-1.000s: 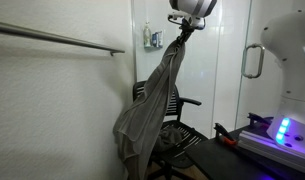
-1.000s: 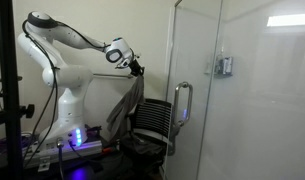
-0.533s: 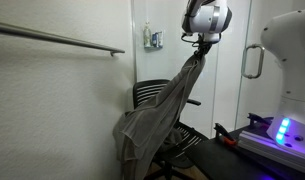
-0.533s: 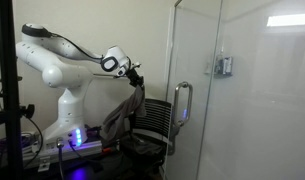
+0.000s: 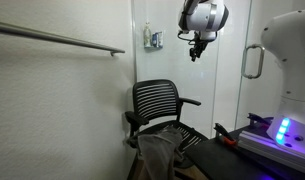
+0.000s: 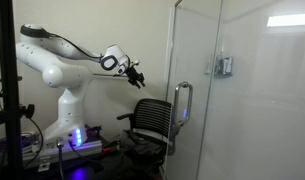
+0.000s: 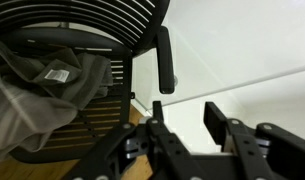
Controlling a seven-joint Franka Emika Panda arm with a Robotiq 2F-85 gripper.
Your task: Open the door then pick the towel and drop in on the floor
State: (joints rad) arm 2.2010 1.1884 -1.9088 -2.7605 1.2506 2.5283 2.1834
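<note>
My gripper [image 5: 197,52] hangs open and empty high above the black office chair [image 5: 157,105]; it also shows in an exterior view [image 6: 140,76]. The grey towel [image 5: 162,150] lies crumpled on the chair's seat and spills over its front edge. In the wrist view the towel [image 7: 42,85] lies heaped on the seat below, with its white label up, and nothing is between my gripper [image 7: 187,115] fingers. The glass door [image 5: 232,90] with its silver D-shaped handle [image 5: 252,62] stands behind the arm. Its handle [image 6: 182,112] shows beside the chair.
A long rail [image 5: 62,40] runs along the white wall. The robot base with a blue light [image 5: 282,130] and a red-handled tool [image 5: 227,138] are at the right. A small fixture [image 5: 152,38] hangs on the back wall. A chair armrest [image 7: 164,60] is below the gripper.
The jaws have opened and the towel has dropped out of the gripper onto the chair seat. The gripper has moved down a little.
</note>
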